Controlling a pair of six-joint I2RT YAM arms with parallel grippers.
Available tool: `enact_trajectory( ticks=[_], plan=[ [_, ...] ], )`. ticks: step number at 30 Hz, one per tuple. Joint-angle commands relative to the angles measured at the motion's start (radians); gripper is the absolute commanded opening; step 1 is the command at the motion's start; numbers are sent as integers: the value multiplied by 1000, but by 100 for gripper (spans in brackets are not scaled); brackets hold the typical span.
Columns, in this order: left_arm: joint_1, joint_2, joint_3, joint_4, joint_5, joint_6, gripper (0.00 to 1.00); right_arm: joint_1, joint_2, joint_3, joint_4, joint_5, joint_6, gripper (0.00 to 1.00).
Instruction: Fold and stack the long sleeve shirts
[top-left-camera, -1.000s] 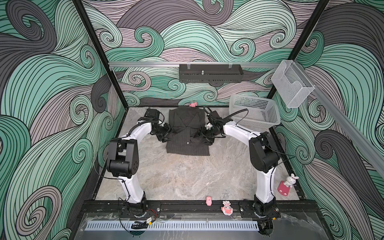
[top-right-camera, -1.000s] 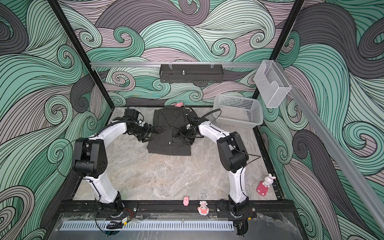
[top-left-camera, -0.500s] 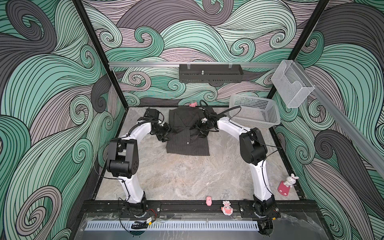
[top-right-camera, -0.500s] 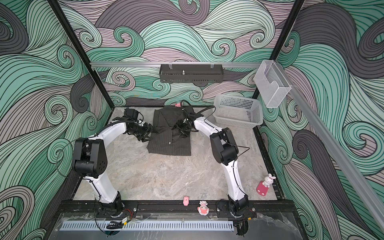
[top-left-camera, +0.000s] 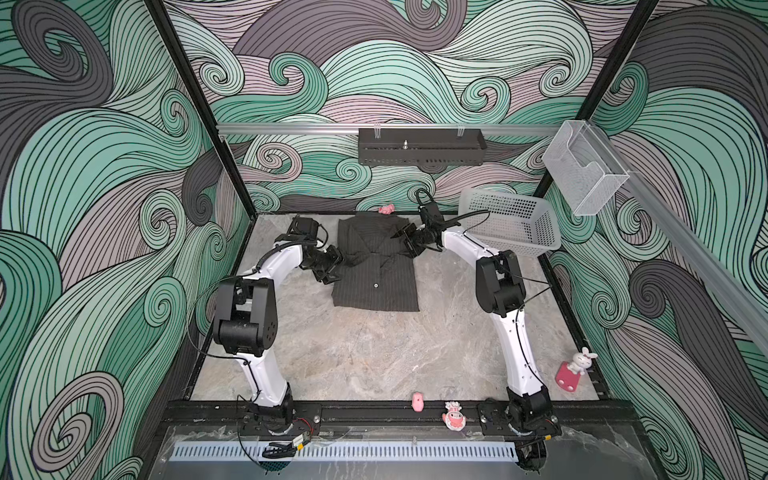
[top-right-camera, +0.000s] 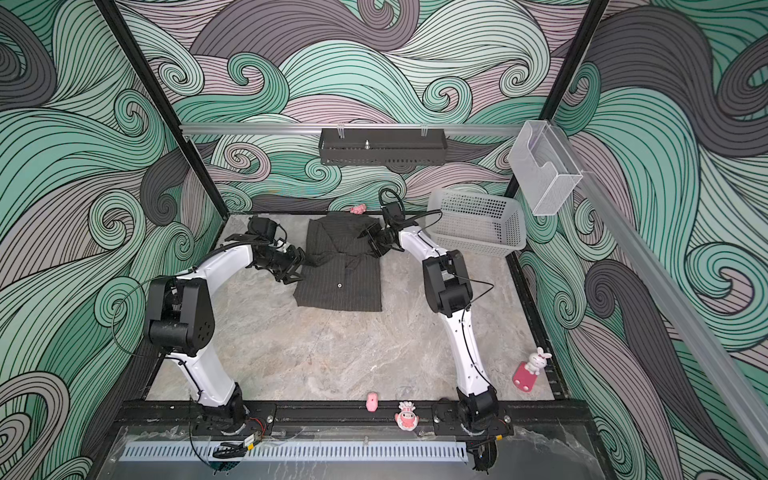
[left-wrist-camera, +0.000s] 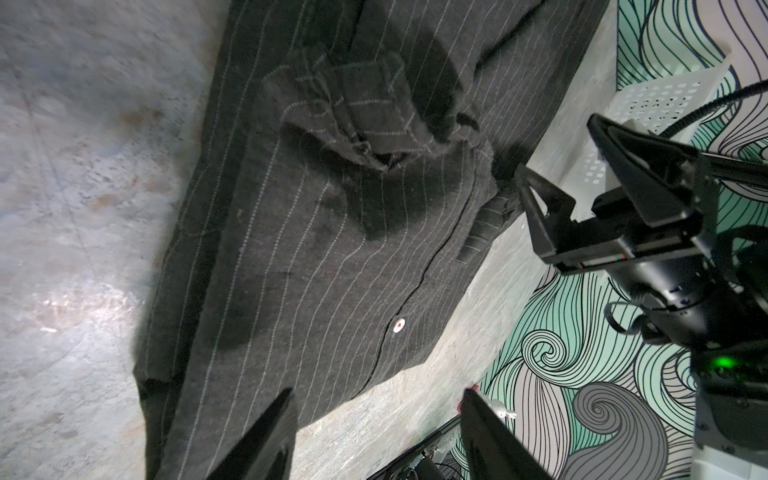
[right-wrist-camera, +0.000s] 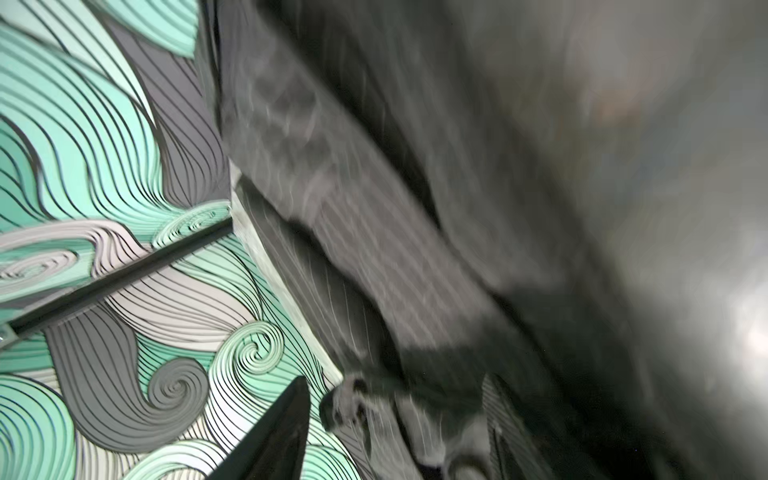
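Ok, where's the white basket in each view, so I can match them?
In a top view: white basket, far right corner, right of the pinstriped shirt.
In a top view: basket in the same corner.
Left wrist: its perforated wall beyond the shirt's edge.
Right wrist: not in it.
Shared landmark: that shirt, in all four.

The left arm (top-left-camera: 272, 268) and right arm (top-left-camera: 465, 247) have glossy white links, chunky black joint housings (top-left-camera: 245, 316) and thin black cables (left-wrist-camera: 715, 102). The left gripper (top-left-camera: 334, 269) and right gripper (top-left-camera: 402, 244) are black with wedge-shaped fingers (left-wrist-camera: 266, 440).
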Motion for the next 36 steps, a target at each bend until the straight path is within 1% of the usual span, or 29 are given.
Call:
enact_trajectory(
  ticks=[1, 3, 5, 9, 11, 12, 13, 15, 18, 20, 24, 26, 29, 31, 34, 36],
  plan=[
    [-1, -39, 28, -22, 6, 7, 65, 6, 8, 32, -41, -7, -10, 66],
    [-4, -45, 22, -22, 5, 3, 65, 7, -4, 24, -38, -17, -25, 66],
    [-17, -52, 16, -19, 8, -1, 64, 9, -24, 33, -72, 2, -73, 66],
    [-77, -63, -7, 15, 5, -35, 63, 11, -10, 146, -228, 48, -255, 64],
    [-114, -61, -30, 62, 3, -67, 60, 15, 3, 189, -289, 77, -344, 60],
    [-133, -54, -42, 94, 2, -86, 59, 19, 13, 199, -302, 84, -379, 57],
    [-150, -40, -52, 123, 1, -105, 57, 23, 26, 208, -316, 87, -408, 51],
    [-169, 1, -64, 165, 5, -132, 52, 28, 61, 253, -367, 102, -457, 46],
    [-176, 61, -76, 215, 5, -150, 46, 34, 136, 340, -447, 92, -523, 35],
    [-174, 91, -68, 223, -4, -139, 45, 40, 170, 380, -485, 96, -570, 32],
    [-167, 154, -46, 221, -19, -110, 45, 49, 194, 373, -510, 123, -642, 25],
    [-159, 184, -45, 221, -18, -93, 45, 52, 201, 372, -540, 149, -676, 23],
    [-136, 218, -34, 187, -10, -44, 46, 58, 182, 339, -603, 201, -720, 22],
    [-115, 224, -23, 147, -14, -1, 49, 64, 130, 254, -604, 233, -742, 22],
    [-84, 231, 29, 42, -34, 80, 56, 83, 35, 95, -592, 270, -773, 22],
    [-66, 237, 70, -26, -54, 127, 59, 103, -47, -46, -551, 274, -782, 22]
  ],
)
